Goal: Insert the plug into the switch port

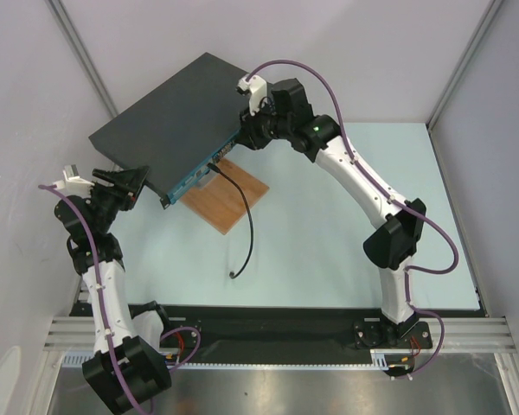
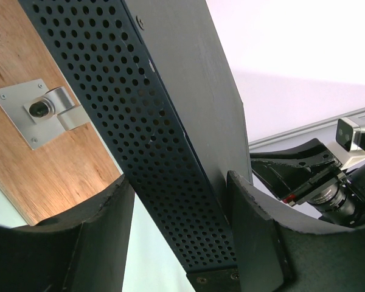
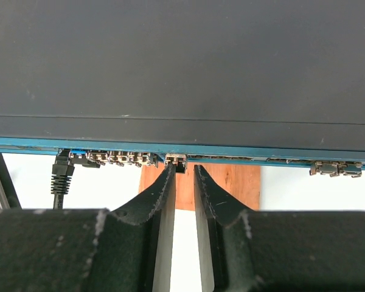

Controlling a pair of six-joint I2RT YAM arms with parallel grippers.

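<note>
White walls (image 1: 372, 52) stand around a pale blue-green desk (image 1: 329, 225). Held up above the desk you see the switch (image 1: 169, 112), a big flat dark box. It is at the far left, turned at a slant, and part of it is above a brown wooden board (image 1: 233, 201).

Look along the blue front of the switch and you find a row of little sockets (image 3: 118, 159). The plug (image 3: 62, 167) sits in the socket at the left end of that row in the right wrist view. Its black cable (image 1: 246, 225) runs over the board, and its other end lies loose on the desk. The sockets next to it look bare.

Your left fingers (image 2: 97, 243) sit on both sides of the switch at its holed end, pressed against it and holding it. Your right fingers (image 3: 146, 207) point at the blue front, with their tips just under a socket to the right of the plug. They are almost together, with a thin gap between them, and you can see the board through it. They hold nothing.
</note>
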